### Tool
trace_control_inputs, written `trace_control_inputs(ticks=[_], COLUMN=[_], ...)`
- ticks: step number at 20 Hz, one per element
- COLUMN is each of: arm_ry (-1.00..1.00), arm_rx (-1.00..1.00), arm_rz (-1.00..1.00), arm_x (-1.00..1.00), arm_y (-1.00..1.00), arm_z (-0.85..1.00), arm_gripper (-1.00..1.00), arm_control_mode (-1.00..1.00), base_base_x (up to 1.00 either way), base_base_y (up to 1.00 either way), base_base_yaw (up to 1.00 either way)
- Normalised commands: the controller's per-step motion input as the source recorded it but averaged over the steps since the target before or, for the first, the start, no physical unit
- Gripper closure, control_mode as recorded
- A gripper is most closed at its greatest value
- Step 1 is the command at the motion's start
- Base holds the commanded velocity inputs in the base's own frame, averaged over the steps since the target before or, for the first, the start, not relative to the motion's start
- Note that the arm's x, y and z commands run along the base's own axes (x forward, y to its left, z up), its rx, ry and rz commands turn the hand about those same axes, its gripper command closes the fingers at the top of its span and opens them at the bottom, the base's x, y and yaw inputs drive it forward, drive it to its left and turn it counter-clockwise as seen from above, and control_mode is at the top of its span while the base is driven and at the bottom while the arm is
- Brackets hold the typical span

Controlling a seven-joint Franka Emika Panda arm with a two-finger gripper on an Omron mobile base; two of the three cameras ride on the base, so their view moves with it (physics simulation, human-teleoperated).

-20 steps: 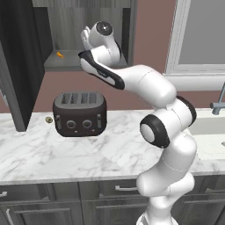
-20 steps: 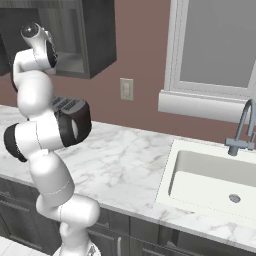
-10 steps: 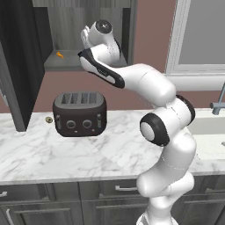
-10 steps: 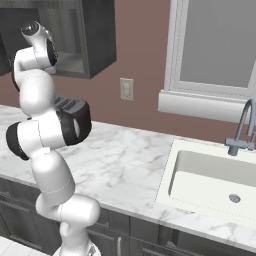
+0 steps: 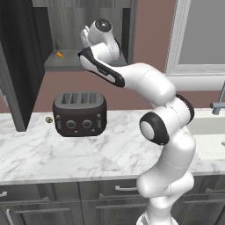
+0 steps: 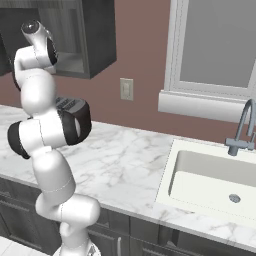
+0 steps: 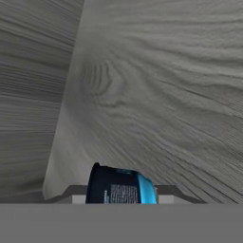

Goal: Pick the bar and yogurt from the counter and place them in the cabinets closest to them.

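Note:
The yogurt point(image 7: 121, 188), a dark blue-black cup with a bright blue end, sits at the bottom centre of the hand view, against streaked grey cabinet walls. My fingers show on both sides of it, holding it. My hand point(image 5: 93, 37) reaches into the open dark grey wall cabinet point(image 5: 88, 66), just above its shelf. The same cabinet point(image 6: 95, 42) hangs behind my arm in the right base view. The bar is on the cabinet shelf. The white marble counter point(image 5: 48, 154) runs below.
A dark toaster point(image 5: 80, 114) stands on the counter under the cabinet, with a tiny greenish-yellow round thing point(image 5: 49, 119) to its left. The small orange bar point(image 5: 60, 55) lies on the shelf. The cabinet door point(image 5: 17, 70) hangs open at left. A sink point(image 6: 210, 175) and faucet point(image 6: 243, 127) lie right.

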Motion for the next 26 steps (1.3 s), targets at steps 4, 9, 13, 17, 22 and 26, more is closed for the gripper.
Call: trace_control_inputs(ticks=[4,9,13,17,22,26], arm_ry=[0.01,0.01,0.00,0.00,0.00,0.01], arm_rx=[0.02,0.00,0.00,0.00,0.00,0.00], arm_rz=[0.00,0.00,0.00,0.00,0.00,0.00], arm_x=[0.00,0.00,-0.19,-0.40,-0.47,-0.35], arm_y=[-0.01,-0.02,-0.12,-0.20,-0.21,-0.07], arm_z=[-0.01,0.00,0.00,0.00,0.00,-0.10], arm_gripper=[-1.00,-1.00,-1.00,-1.00,-1.00,-1.00], arm_control_mode=[-1.00,-1.00,-1.00,-1.00,-1.00,-1.00], base_base_x=[0.00,0.00,0.00,0.00,0.00,0.00], base_base_y=[0.00,0.00,0.00,0.00,0.00,0.00], base_base_yaw=[0.00,0.00,0.00,0.00,0.00,0.00])
